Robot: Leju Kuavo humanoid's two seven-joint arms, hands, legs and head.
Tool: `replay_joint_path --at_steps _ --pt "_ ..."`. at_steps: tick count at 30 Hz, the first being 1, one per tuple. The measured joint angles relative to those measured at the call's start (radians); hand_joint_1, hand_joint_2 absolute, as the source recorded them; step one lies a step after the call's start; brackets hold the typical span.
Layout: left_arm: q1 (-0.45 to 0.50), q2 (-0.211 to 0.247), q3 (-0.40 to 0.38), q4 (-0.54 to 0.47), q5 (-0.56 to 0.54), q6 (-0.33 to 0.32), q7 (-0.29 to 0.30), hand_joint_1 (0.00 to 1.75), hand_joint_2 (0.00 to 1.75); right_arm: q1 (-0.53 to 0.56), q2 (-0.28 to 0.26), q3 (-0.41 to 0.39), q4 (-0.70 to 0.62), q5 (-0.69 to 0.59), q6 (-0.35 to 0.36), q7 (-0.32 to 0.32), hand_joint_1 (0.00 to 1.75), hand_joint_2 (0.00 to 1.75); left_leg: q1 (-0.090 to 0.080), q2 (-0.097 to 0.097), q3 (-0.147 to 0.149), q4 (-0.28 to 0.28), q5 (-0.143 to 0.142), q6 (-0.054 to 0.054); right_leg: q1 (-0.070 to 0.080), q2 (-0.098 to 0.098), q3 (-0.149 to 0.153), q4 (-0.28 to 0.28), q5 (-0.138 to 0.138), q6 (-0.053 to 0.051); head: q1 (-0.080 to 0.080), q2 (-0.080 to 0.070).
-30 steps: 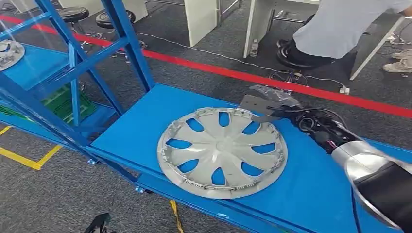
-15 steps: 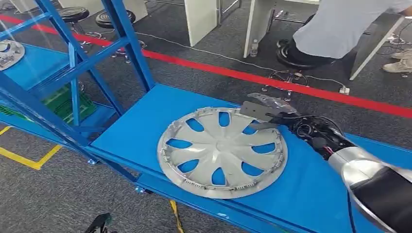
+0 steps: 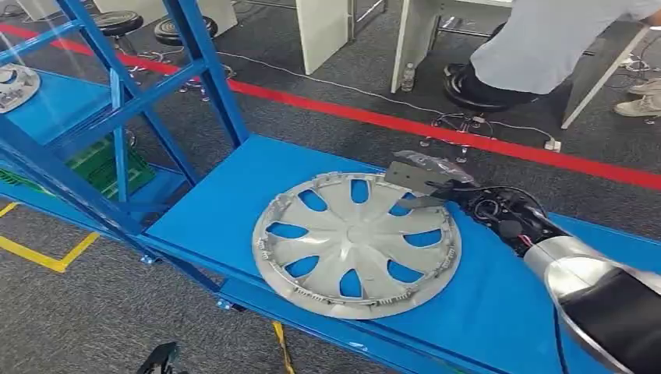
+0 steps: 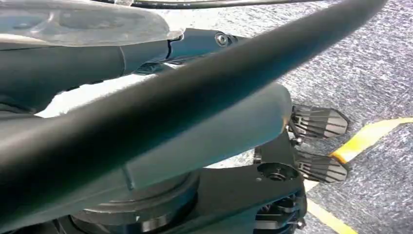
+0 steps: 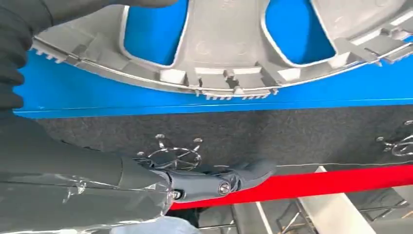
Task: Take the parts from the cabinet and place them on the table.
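Note:
A silver hubcap (image 3: 357, 243) lies flat on the blue table (image 3: 234, 195), its underside ribs up. My right hand (image 3: 427, 184) hovers at its far right rim, with the thumb over the rim and the fingers (image 5: 219, 183) stretched out past the table's far edge, gripping nothing. The right wrist view shows the hubcap's rim (image 5: 214, 85) resting on the blue top. Another silver part (image 3: 14, 86) sits on a shelf of the blue cabinet (image 3: 117, 101) at the far left. My left hand (image 4: 195, 41) hangs low over the floor, fingers straight and holding nothing.
A green crate (image 3: 101, 167) sits low in the cabinet. A red floor line (image 3: 351, 115) runs behind the table. A person (image 3: 546, 39) sits at a desk at the back right, with stools (image 3: 117, 22) at the back left. Yellow tape (image 3: 47, 257) marks the floor.
My right hand has dropped slightly and edged in over the hubcap's far rim. The hubcap has not moved.

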Motion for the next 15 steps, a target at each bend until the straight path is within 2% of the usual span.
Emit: replay_joint_path --at_steps 15 --pt "0.011 0.002 -0.001 0.000 0.014 -0.001 -0.006 0.00 0.00 0.050 0.019 -0.007 0.017 -0.030 0.043 -0.016 0.00 1.75 0.000 0.000 0.000 0.000 0.000 0.000 0.000 0.000 0.000 0.000 0.000 0.000 0.000 0.000"
